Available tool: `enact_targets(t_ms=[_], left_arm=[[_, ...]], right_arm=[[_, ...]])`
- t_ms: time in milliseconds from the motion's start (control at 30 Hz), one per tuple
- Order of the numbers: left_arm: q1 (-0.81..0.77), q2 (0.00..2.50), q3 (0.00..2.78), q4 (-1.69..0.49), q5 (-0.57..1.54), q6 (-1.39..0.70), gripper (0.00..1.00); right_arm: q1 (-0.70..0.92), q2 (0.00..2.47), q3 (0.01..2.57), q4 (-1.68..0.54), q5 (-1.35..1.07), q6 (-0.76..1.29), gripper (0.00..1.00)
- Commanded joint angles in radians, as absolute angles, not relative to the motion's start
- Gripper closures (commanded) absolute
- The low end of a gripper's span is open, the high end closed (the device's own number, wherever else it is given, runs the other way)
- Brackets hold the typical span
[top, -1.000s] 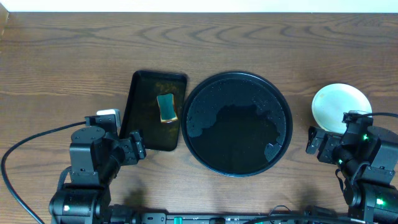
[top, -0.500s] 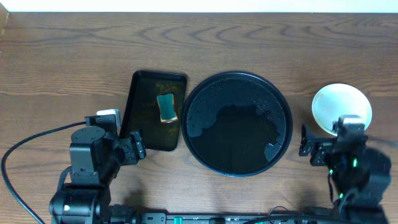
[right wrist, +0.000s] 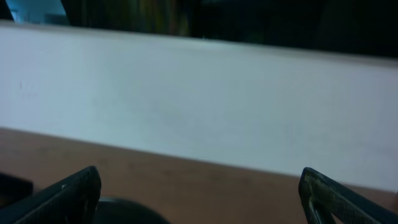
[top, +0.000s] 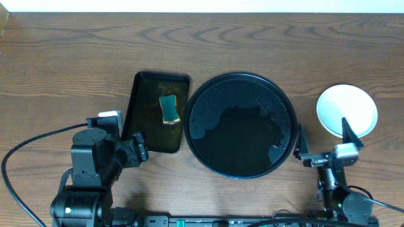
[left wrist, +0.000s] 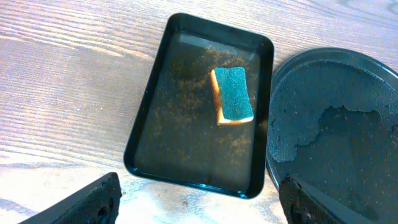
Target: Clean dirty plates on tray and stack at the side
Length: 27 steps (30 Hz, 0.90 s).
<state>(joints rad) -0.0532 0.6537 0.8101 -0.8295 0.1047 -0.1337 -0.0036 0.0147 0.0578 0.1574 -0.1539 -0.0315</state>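
Note:
The round black tray lies mid-table with a wet film and droplets on it and no plates on it; its left part shows in the left wrist view. The plates show as a pale round stack on bare wood right of the tray; I cannot count them. My right gripper hangs open and empty in front of them, tilted up so its wrist view looks along the tabletop to the pale wall. My left gripper is open and empty above the near edge of the rectangular tray.
A smaller rectangular black tray sits left of the round one, holding a green-and-yellow sponge that also shows from the left wrist. Wood-grain tabletop surrounds everything, ending at a pale wall behind.
My right arm has risen a little and tipped its gripper upward. The left arm, both trays and the sponge have not moved.

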Motion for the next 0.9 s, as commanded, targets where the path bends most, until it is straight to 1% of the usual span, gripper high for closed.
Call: enact_targets(t_ms=[0, 167, 867], left_arm=[[-0.052, 0.654, 0.807, -0.828, 0.096, -0.139, 0.18], [-0.052, 0.654, 0.807, -0.828, 0.096, -0.139, 0.18], [-0.052, 0.654, 0.807, -0.828, 0.096, -0.139, 0.18]], right_arm=[[0.023, 0.005, 0.006, 0.143, -0.158, -0.059, 0.01], [0.038, 0.005, 0.006, -0.061, -0.150, -0.099, 0.01], [0.038, 0.007, 0.006, -0.063, -0.143, -0.095, 0.01]])
